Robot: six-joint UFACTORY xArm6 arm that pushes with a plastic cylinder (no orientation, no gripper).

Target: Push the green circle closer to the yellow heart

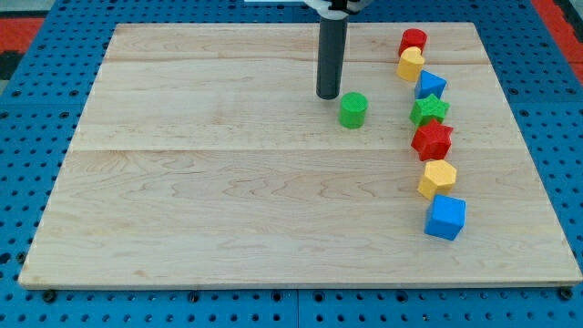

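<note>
The green circle is a short green cylinder on the wooden board, above the middle and a little to the right. The yellow heart lies to its upper right, just below a red block near the view's top. My tip is at the lower end of the dark rod, just to the left of and slightly above the green circle, close to it; I cannot tell if they touch.
A column of blocks runs down the right side: a blue block, a green star, a red star, a yellow hexagon, a blue cube. The board rests on a blue pegboard.
</note>
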